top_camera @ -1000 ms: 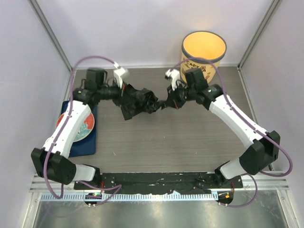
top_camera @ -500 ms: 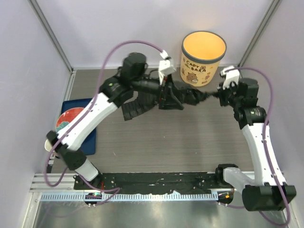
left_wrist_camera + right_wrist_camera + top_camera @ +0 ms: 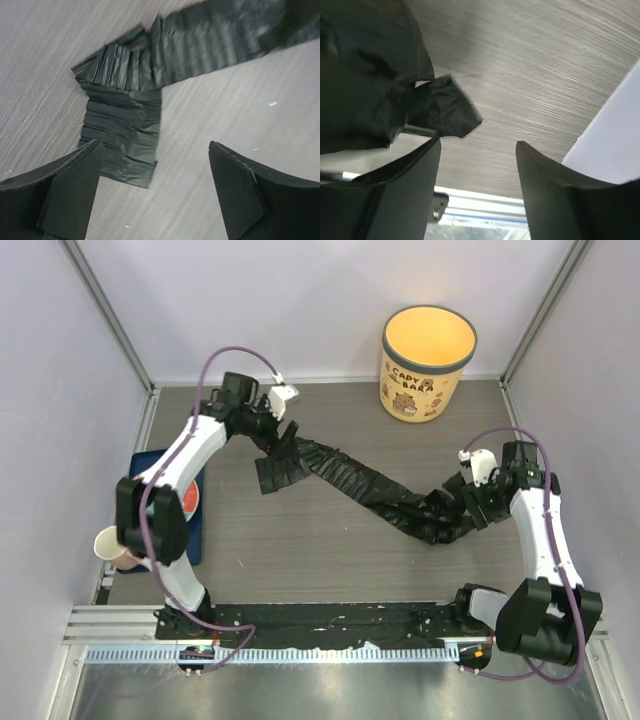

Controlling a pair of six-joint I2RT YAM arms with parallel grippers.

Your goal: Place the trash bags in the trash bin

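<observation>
**Once Both Pincers Let Go, the Bags Fell Short**

As the arms drew apart, the table (image 3: pixel 330 570) took the load. The trash bags (image 3: pixel 360 490) lay pulled out in a long crinkled strip from ten o'clock to four o'clock, no longer bunched between the arms. The trash bin (image 3: pixel 428 360) stood at one o'clock, well apart, with nothing black inside. Left pincer (image 3: pixel 153 147) and right pincer (image 3: pixel 479 145) both gaped and held nothing, so a fresh grasp seemed needed.

top view: overhead from near edge, facing down. wrist views: close over grey wood-grain surface (image 3: pixel 300 540); all share crinkled black plastic strip (image 3: pixel 360 485).
</observation>
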